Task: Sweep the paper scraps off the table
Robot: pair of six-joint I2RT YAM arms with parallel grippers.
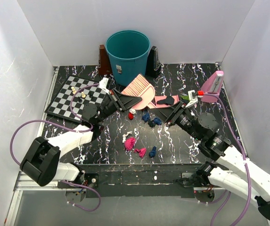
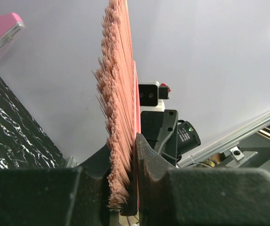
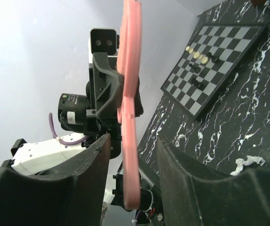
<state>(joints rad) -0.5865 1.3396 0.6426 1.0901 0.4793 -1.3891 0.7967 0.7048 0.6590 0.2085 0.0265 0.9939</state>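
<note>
The black table (image 1: 172, 141) with white marble-like veins is smooth with a low sheen. The small blue and magenta paper scraps (image 1: 130, 143) are crumpled and matt. The round teal plastic bin (image 1: 127, 49) is smooth and semi-gloss. The pink brush (image 2: 118, 117) carries stiff, rough synthetic bristles. The flat pink plastic dustpan (image 3: 130, 94) is smooth. The black fingers (image 3: 205, 193) of the right gripper (image 3: 131, 141) are matt, finely grainy plastic.

Plain white walls (image 1: 125, 19) stand at the back and both sides. A silver rail (image 1: 49, 89) runs along the left edge.
</note>
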